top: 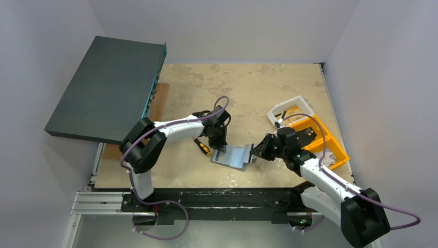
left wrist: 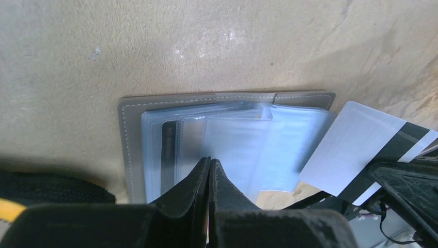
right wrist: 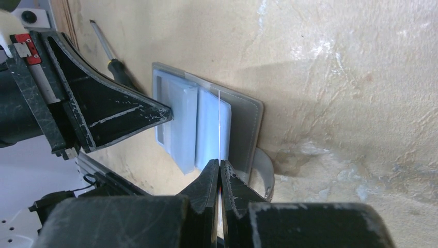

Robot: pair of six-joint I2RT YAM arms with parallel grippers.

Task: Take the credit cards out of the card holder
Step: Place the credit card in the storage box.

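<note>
The grey card holder (top: 233,156) lies open on the table, its pale blue sleeves (left wrist: 243,144) facing up. One pale card with a dark stripe (left wrist: 169,150) sits in a sleeve. My left gripper (left wrist: 210,161) is shut, and its tips press down on the sleeves at the holder's left half (top: 221,150). My right gripper (right wrist: 220,163) is shut on a white credit card with a black stripe (left wrist: 356,142). That card is seen edge-on (right wrist: 220,124) in the right wrist view and is partly out past the holder's right edge. The closing tab (right wrist: 264,173) curls up beside the right fingers.
A yellow-handled screwdriver (top: 202,146) lies just left of the holder. A large dark flat box (top: 108,88) overhangs the table's far left over a wooden board (top: 159,98). Orange bins (top: 323,142) and a white tray (top: 285,109) stand at the right.
</note>
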